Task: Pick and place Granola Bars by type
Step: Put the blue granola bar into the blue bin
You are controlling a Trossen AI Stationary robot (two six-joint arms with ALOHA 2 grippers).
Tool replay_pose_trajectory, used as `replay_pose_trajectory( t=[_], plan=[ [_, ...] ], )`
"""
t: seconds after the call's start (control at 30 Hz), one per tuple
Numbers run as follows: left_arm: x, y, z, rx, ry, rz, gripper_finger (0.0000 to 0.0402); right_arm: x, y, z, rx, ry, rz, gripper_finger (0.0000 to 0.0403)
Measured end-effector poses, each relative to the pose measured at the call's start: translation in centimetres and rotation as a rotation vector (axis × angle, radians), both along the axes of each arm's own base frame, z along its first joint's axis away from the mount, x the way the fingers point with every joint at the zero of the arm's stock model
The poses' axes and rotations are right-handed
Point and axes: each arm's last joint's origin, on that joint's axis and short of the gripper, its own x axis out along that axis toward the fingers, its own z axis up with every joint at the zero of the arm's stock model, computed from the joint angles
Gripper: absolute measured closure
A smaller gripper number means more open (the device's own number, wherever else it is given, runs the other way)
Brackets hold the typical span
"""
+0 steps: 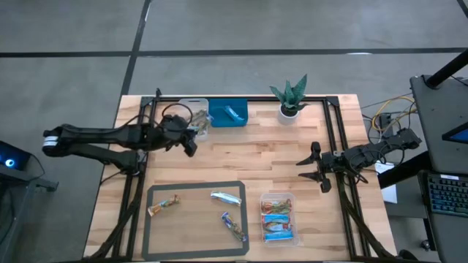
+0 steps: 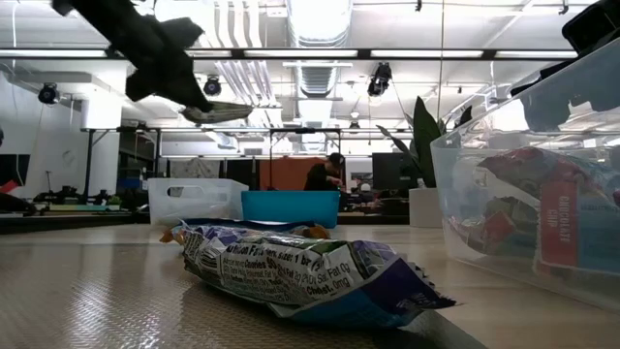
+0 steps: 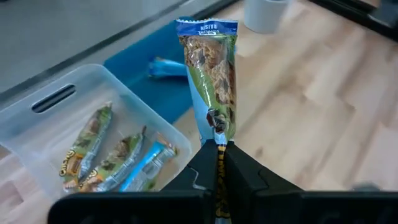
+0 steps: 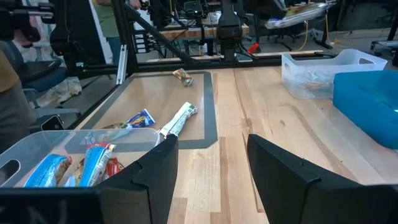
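Bench (image 1: 278,157): one grey mat (image 1: 150,219), three loose bars (image 1: 226,196).
Tubs: two clear (image 3: 37,134); one teal bin (image 1: 228,115).
Left hand (image 3: 217,163): clenched on green bar (image 3: 214,81), held above far tub.
Right hand (image 4: 208,165): released, waiting.

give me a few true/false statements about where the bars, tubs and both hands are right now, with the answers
1. The left hand is shut on a green-wrapped bar near the clear tub at the table's back. True.
2. The right hand carries a bar. False: it is open and empty, at the table's right side.
3. Three bars lie on the grey-bordered mat. True.
4. The teal bin holds no bars. False: one blue bar lies in it.
5. The potted plant stands at the back, right of the teal bin. True.
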Motion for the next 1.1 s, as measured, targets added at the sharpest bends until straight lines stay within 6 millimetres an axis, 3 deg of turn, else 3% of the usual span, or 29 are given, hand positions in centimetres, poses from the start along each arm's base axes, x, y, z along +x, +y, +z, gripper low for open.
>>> replay_pose_trajectory(
  t=[0.23,0.77,1.1],
  plan=[
    [3.0,2.7,-0.2,-0.044,-0.018,0.171,0.0401,0.0,0.0,0.0,0.002,0.000,0.000,0.0220],
    [12.4,8.8,2.1,-0.121,-0.109,0.440,0.0401,0.0,0.0,0.0,0.001,0.001,-0.001,0.0220],
    [16.1,12.8,-0.3,-0.213,-0.063,0.608,0.0401,0.0,0.0,0.0,0.001,0.001,0.000,0.0220]
  ],
)
